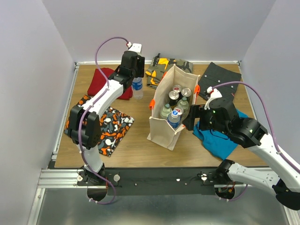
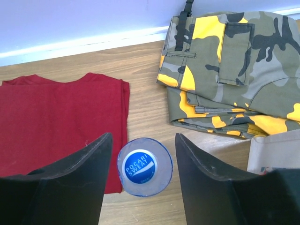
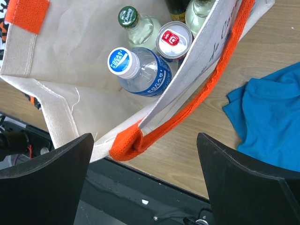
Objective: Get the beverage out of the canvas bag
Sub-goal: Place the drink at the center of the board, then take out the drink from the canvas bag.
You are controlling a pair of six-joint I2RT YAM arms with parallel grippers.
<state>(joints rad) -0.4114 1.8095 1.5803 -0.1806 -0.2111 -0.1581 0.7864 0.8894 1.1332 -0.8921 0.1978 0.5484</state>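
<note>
While the left tool point(image 2: 143, 140) stood spread astride an upright bottle point(image 2: 144, 167) near the counter's point(image 1: 136, 145) far edge, not touching it, the right tool point(image 3: 145, 137) gaped over the mid-counter canvas bag point(image 1: 161, 129), drinks point(image 3: 140, 75) inside.

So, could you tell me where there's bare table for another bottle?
Bare wood up front between the patterned cloth and the canvas bag. The back is crowded: red shirt, bottle, camouflage trousers; blue shirt on the right.

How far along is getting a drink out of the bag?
Done: one bottle stands on the table beside the red shirt. In hand: nothing; the left pincer open around it, the right pincer open by the bag handle. Left: bottles and cans inside the bag.
</note>
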